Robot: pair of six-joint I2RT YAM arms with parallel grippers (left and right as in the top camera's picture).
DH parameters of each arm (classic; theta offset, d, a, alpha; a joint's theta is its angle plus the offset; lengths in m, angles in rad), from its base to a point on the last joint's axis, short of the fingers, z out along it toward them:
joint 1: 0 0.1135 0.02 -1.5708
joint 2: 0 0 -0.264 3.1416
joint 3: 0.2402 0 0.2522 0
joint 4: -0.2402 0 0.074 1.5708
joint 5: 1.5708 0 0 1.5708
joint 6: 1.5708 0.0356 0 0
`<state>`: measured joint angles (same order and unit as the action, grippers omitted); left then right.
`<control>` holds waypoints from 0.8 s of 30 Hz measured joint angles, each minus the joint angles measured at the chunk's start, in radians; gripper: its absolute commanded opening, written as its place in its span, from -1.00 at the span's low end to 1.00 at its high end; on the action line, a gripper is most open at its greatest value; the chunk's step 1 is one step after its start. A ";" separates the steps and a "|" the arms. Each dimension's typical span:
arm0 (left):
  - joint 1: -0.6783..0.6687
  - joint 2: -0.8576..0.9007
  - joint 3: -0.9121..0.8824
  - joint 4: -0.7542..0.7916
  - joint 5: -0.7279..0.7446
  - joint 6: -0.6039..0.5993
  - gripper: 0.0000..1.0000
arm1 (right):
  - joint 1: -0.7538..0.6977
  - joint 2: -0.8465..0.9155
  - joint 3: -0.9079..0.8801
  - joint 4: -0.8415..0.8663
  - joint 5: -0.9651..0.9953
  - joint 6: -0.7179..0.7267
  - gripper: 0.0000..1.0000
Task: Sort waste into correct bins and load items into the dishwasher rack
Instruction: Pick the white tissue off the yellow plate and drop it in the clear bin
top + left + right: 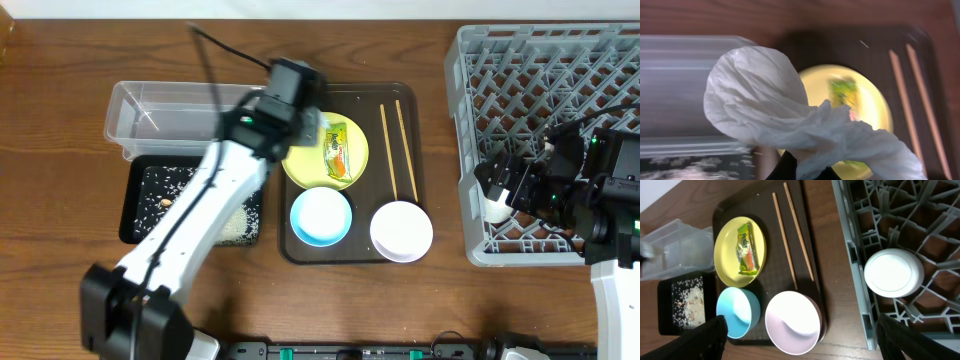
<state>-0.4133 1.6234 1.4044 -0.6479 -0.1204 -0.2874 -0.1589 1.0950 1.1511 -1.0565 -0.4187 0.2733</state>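
Waste sorting in hand. Left gripper (798, 171) is clamped on a crumpled white napkin (760, 100) at the clear tub (160, 110) edge (snack wrapper (337, 148) lies on the yellow plate (352, 170)). Next, we judge: centre over the tub, release. Right gripper (505, 188) is spread wide and empty above the white cup (894, 273) in the rack (520, 60).

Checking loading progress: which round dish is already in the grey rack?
The small white cup, resting on the rack's lattice floor; the yellow plate, blue bowl and white bowl all sit on the brown tray.
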 measured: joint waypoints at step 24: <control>-0.050 0.105 0.000 0.052 0.138 0.048 0.43 | 0.000 0.000 0.000 -0.010 0.000 0.000 0.85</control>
<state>-0.4629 1.7279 1.4040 -0.5961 0.0181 -0.2394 -0.1589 1.0950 1.1511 -1.0660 -0.4187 0.2733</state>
